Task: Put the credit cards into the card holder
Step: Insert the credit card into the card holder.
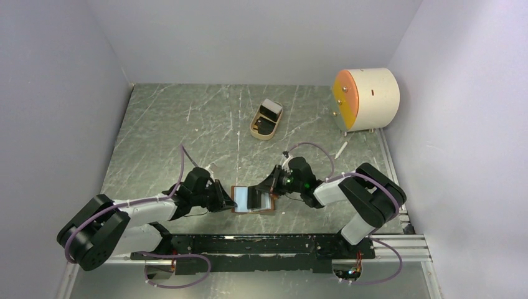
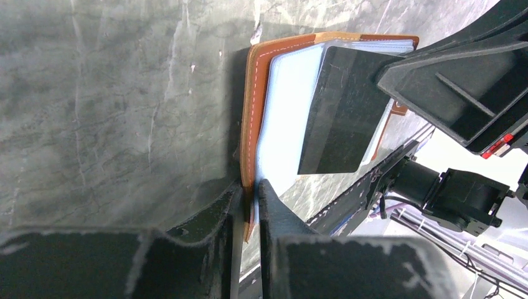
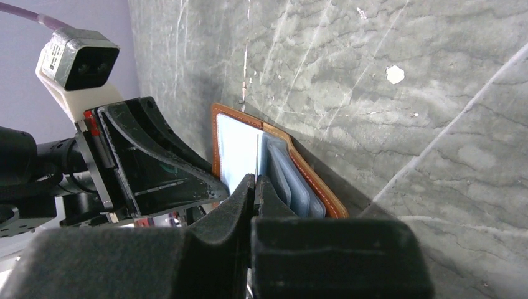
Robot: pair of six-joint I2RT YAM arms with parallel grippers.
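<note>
The opened reddish-brown leather card holder (image 2: pixel 251 106), lying on the grey marbled tabletop (image 1: pixel 187 124), is being gripped at its edge by the clenched left pincer (image 2: pixel 250 193). A dark grey rectangular card (image 2: pixel 342 112), not yet seated, is being held over its sleeves by the clenched right pincer (image 3: pixel 254 184). What appear to be further cards (image 1: pixel 270 109) are being left in the tan oval tray (image 1: pixel 255 129).

Pale lilac walls (image 1: pixel 249 37), grey marbled table (image 1: pixel 174 124)

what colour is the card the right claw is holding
Dark grey, almost black; the credit card shows best in the left wrist view.
</note>
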